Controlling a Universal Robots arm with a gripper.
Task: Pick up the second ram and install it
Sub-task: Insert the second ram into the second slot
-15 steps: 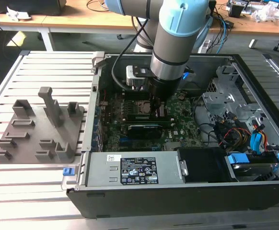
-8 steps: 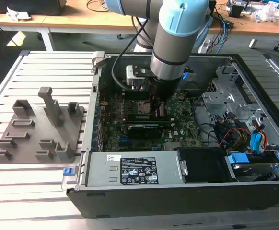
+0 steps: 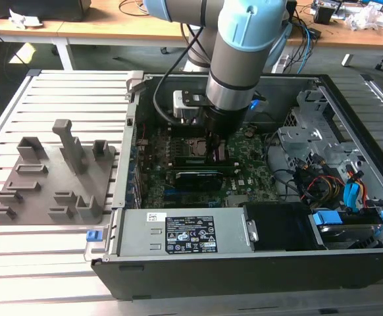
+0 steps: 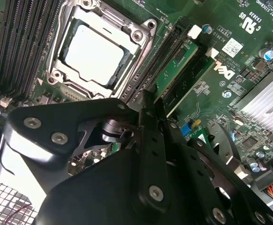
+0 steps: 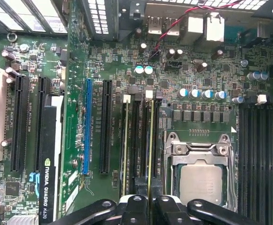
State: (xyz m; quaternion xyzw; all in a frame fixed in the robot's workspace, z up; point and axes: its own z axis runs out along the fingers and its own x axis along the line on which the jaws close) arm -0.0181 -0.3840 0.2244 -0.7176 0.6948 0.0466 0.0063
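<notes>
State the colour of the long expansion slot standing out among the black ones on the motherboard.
Blue: the expansion slot is bright blue, clearest in the first wrist view.

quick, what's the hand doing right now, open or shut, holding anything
Hand: shut on the second ram, which stands edge-on in a memory slot beside the CPU socket on the motherboard.

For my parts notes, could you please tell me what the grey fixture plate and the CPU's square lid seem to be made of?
Grey fixture plate: probably matte plastic, uniform dull grey without glints. CPU's square lid: probably brushed metal, pale silver sheen.
</notes>
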